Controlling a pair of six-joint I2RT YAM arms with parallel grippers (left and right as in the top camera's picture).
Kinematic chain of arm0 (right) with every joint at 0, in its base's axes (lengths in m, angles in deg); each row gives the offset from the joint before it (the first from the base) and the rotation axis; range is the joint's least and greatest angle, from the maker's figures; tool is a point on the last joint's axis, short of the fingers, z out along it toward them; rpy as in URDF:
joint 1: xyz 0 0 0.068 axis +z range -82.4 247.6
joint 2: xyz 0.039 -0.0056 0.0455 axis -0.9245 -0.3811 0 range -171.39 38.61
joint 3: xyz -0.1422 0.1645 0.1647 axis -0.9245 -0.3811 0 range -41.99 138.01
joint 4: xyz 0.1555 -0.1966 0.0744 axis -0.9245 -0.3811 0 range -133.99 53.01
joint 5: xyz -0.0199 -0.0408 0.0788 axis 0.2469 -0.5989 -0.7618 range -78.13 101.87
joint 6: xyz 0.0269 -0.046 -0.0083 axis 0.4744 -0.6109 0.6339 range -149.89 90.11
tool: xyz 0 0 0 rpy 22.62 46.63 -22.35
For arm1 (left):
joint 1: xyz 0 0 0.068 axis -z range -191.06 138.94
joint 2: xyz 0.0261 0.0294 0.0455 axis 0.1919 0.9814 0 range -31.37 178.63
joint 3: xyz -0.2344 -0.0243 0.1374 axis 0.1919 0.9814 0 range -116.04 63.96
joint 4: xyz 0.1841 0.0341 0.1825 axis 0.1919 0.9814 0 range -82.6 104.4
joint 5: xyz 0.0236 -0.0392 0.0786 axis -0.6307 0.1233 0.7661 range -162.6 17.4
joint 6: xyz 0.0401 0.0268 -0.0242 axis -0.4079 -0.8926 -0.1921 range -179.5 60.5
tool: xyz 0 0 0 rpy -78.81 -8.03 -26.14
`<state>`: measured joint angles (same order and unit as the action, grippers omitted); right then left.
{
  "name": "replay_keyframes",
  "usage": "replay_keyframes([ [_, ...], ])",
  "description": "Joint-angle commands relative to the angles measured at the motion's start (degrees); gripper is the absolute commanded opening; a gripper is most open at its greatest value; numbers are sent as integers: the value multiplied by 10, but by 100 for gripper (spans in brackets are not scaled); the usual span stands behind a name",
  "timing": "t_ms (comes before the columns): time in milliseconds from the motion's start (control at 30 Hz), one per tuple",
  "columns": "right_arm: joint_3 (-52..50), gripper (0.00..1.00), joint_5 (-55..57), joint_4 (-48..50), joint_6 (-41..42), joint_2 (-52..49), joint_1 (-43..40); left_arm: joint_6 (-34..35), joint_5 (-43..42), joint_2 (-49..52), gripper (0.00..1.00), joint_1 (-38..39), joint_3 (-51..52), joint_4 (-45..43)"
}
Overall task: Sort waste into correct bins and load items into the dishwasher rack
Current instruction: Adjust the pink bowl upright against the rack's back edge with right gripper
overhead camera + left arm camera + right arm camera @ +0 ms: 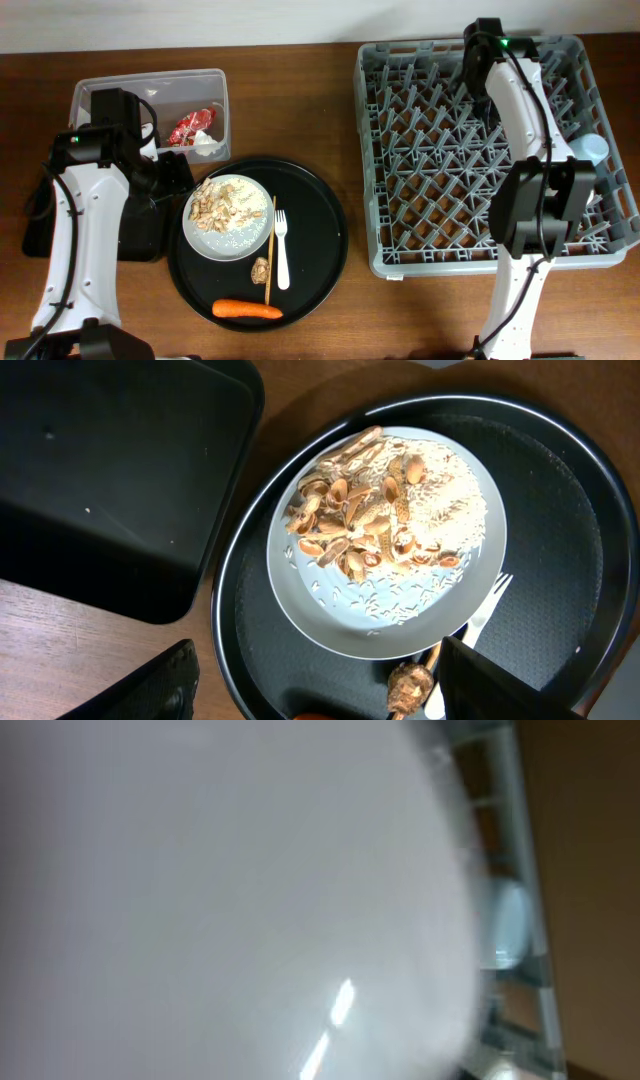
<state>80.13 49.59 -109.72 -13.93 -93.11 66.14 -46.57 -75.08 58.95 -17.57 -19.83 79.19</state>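
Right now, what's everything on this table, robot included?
dishwasher rack: one, grey, right
cup: one, light blue, rack's right edge
clear tub: one, back left
wrapper: one, red, in tub
tissue: one, white, in tub
rectangular tray: one, black, left
round tray: one, black, centre
plate: one, pale, on round tray
food scraps: pile, beige, on plate
fork: one, white, beside plate
stick: one, wooden, beside fork
lump: one, brown, below plate
carrot: one, orange, round tray's front
arms: two, white-black; left jaws open over plate, right jaws unclear
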Motion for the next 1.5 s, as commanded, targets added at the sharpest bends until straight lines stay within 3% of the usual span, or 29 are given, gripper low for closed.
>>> replay_keyframes([
  [0,2,17,-41,10,6,18,7,3,8,1,76,-2,-3,-1],
  [133,3,10,6,17,23,19,7,3,8,1,76,-2,-3,-1],
  [400,4,8,143,24,74,21,8,3,8,1,76,-2,-3,-1],
  [633,5,5,148,59,118,26,15,3,8,1,76,-2,-3,0],
  [1467,4,4,250,147,120,10,44,3,8,1,76,-2,-3,3],
])
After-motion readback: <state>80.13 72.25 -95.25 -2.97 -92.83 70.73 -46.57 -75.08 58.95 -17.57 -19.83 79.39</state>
